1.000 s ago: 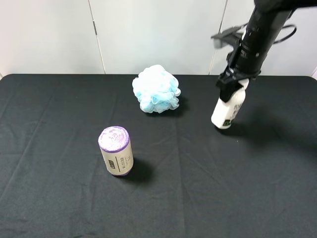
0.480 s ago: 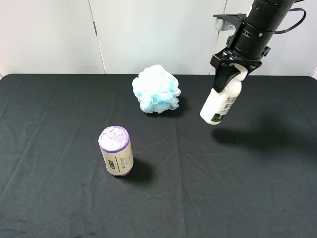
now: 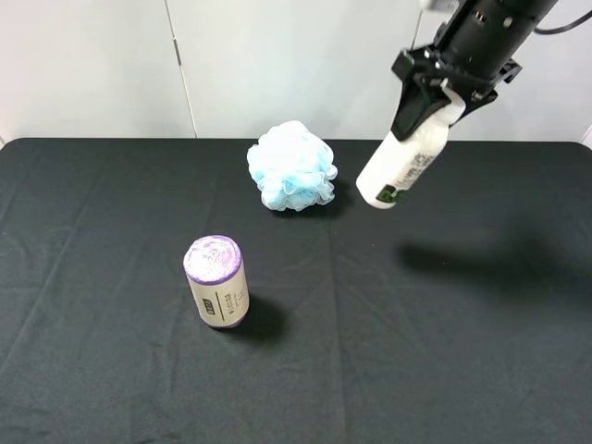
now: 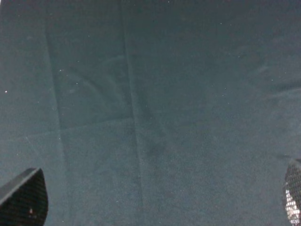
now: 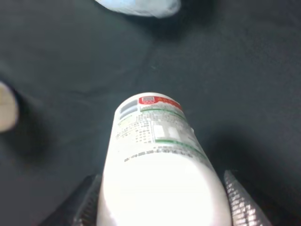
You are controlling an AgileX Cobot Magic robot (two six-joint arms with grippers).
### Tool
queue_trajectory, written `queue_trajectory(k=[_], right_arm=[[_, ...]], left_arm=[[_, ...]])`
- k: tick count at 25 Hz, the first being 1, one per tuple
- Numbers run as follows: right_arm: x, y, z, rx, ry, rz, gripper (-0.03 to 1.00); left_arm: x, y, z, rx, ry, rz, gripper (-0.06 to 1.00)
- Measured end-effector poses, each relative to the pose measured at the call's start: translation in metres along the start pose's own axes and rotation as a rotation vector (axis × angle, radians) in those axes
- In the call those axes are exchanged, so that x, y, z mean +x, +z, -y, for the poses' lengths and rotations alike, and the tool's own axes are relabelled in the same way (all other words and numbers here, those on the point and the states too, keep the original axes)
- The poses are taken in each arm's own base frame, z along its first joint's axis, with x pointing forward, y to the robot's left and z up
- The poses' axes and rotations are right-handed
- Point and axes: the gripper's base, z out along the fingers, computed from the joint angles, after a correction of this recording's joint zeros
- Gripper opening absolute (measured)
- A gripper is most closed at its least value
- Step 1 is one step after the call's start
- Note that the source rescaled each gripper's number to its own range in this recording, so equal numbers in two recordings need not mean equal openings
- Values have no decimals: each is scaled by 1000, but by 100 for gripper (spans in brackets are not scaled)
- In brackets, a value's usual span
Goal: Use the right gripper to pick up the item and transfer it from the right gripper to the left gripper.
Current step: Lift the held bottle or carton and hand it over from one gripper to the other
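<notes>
My right claw [image 3: 427, 100] is clamped on the bottle [image 3: 396, 174] near its cap, hanging tilted above the table's [image 3: 481, 370] right side, so I should carry it steadily toward my wide-open left claw [image 4: 157, 200].

The high view is bright, even and sharp; light from above leaves soft shadows on the black surface [image 3: 139, 370], to the right of the purple-topped roll [image 3: 215, 281] and below the raised white bottle [image 3: 398, 171]. The left wrist view is dim, grainy and bluish. In the right wrist view the bottle's near end is blown out white and blurred, and the bath pouf [image 5: 141, 5] is out of focus.
</notes>
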Motion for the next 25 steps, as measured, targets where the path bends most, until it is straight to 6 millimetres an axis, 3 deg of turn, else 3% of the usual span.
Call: queue_trajectory(k=[20,25], right_arm=[[17,-71,-41,-163,4,205,5],[28,-77,-70,-195,-81,204,5]], left_arm=[[0,0,0,0,0,0,100],[0,0,0,0,0,0,100]])
